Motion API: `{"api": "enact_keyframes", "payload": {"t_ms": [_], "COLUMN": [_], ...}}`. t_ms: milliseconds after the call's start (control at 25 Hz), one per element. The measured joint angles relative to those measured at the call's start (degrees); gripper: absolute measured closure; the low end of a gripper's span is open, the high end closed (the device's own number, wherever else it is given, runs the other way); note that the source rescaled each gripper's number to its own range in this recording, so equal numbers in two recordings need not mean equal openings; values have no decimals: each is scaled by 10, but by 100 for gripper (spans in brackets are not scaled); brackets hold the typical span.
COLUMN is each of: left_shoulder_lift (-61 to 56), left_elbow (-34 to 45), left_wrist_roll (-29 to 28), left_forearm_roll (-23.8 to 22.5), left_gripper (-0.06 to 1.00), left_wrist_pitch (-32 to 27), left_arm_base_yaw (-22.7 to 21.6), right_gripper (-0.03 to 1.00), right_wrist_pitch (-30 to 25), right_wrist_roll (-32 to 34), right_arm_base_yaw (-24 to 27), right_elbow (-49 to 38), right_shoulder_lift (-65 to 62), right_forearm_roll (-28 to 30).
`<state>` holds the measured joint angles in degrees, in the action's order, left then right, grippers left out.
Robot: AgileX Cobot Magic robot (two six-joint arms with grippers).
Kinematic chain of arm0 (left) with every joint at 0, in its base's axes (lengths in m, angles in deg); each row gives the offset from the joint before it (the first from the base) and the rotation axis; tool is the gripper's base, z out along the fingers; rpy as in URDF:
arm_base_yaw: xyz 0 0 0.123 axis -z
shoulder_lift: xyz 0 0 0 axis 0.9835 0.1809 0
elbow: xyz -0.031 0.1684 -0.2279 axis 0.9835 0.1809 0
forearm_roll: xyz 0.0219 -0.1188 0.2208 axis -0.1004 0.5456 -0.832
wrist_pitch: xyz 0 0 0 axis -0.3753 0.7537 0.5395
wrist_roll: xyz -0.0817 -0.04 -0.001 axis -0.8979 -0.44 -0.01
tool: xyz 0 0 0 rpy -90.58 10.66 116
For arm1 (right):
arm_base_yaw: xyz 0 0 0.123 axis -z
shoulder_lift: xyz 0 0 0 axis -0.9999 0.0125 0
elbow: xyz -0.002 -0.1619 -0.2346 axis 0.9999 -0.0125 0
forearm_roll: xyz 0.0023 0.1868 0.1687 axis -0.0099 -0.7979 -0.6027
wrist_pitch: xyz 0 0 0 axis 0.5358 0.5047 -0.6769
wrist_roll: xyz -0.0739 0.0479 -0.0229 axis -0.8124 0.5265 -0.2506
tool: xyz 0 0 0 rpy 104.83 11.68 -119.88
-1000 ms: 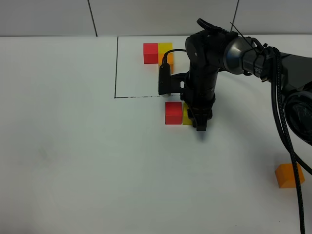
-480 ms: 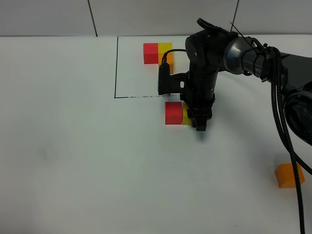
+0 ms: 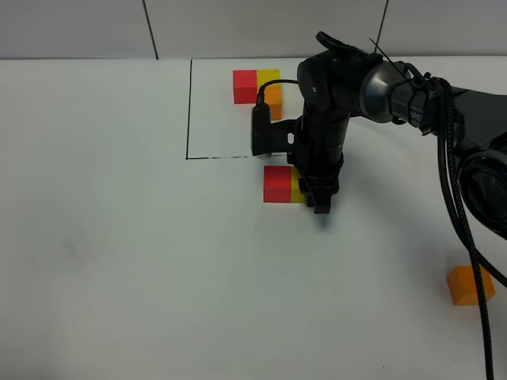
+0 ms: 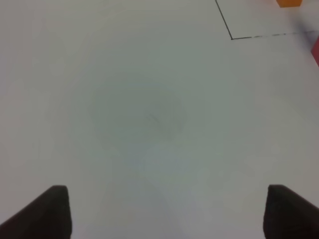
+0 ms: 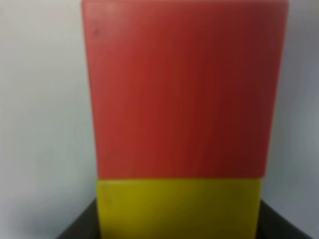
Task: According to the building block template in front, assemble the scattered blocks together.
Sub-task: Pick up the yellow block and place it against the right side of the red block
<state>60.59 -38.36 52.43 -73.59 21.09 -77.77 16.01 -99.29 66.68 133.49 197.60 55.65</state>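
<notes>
We note the right gripper closed on the yellow cube that touches the red cube; the left gripper hangs released above the table.

White table: template inside black outline; red cube touching yellow cube; orange cube well apart.

An evenly lit white tabletop bears a thin black line near its far edge; behind stands a grey panelled wall.
</notes>
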Motion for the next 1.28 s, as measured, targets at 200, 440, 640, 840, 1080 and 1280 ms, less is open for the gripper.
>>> {"api": "enact_keyframes", "payload": {"t_ms": [200, 440, 640, 840, 1080, 1280], "left_shoulder_lift": [0, 0, 0, 0, 0, 0], "left_elbow": [0, 0, 0, 0, 0, 0], "left_wrist_roll": [0, 0, 0, 0, 0, 0], "left_forearm_roll": [0, 0, 0, 0, 0, 0], "left_gripper": [23, 23, 23, 23, 23, 23], "left_wrist_pitch": [0, 0, 0, 0, 0, 0], "left_arm_base_yaw": [0, 0, 0, 0, 0, 0], "right_gripper": [97, 97, 97, 97, 95, 48], "right_wrist_pitch": [0, -2, -3, -3, 0, 17], "right_wrist_roll": [-1, -38, -43, -45, -45, -3], "right_arm_base_yaw": [0, 0, 0, 0, 3, 10], "right_elbow": [0, 0, 0, 0, 0, 0], "right_shoulder_lift": [0, 0, 0, 0, 0, -2], "right_forearm_roll": [1, 1, 3, 3, -2, -14]}}
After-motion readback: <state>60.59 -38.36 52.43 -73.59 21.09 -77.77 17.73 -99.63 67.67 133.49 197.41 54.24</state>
